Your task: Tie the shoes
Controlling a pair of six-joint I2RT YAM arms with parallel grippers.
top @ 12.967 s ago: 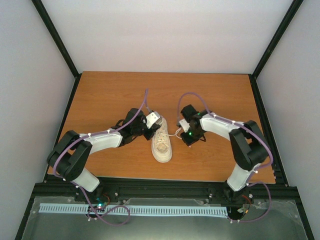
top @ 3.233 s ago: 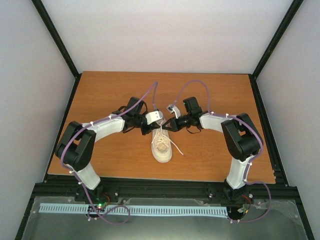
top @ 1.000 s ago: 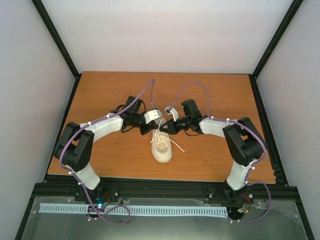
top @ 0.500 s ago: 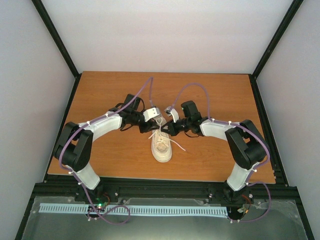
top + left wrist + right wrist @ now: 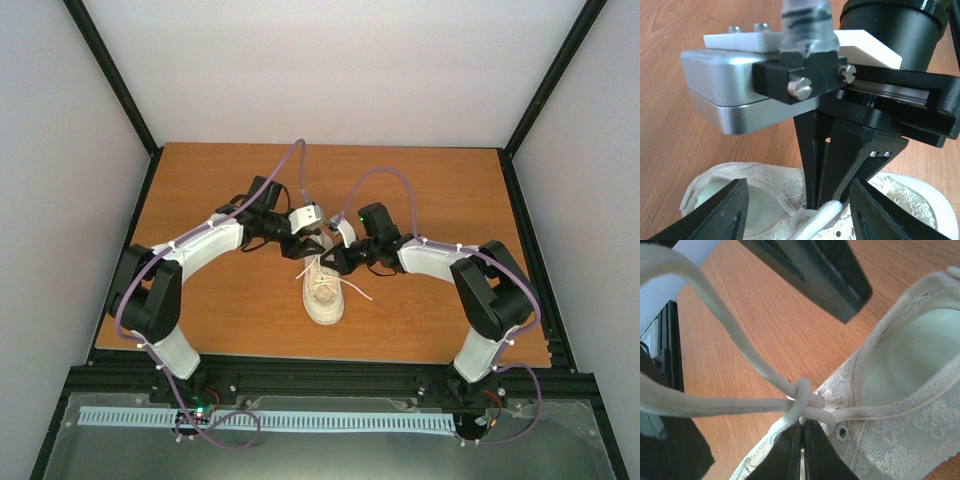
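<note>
The cream shoe (image 5: 323, 292) lies mid-table, toe toward the arms. Its white laces (image 5: 730, 405) cross in a single knot (image 5: 805, 394) above the top eyelets, and two strands run off to the left. My right gripper (image 5: 803, 424) is shut, its tips pinching the lace right under the knot; from above it (image 5: 331, 261) sits at the shoe's throat. In the left wrist view my left gripper (image 5: 797, 184) stands open over the shoe's heel opening (image 5: 720, 192), straddling the right gripper's shut fingers (image 5: 815, 165) and holding nothing.
The wooden table (image 5: 210, 180) is framed by a black rail, with white walls behind and beside it. A loose lace end (image 5: 357, 291) trails right of the shoe. The two wrists crowd together above the shoe's heel.
My left gripper has opened, let go of the lace and risen a little above the shoe. The right gripper has closed fully at the knot and shifted slightly left.
</note>
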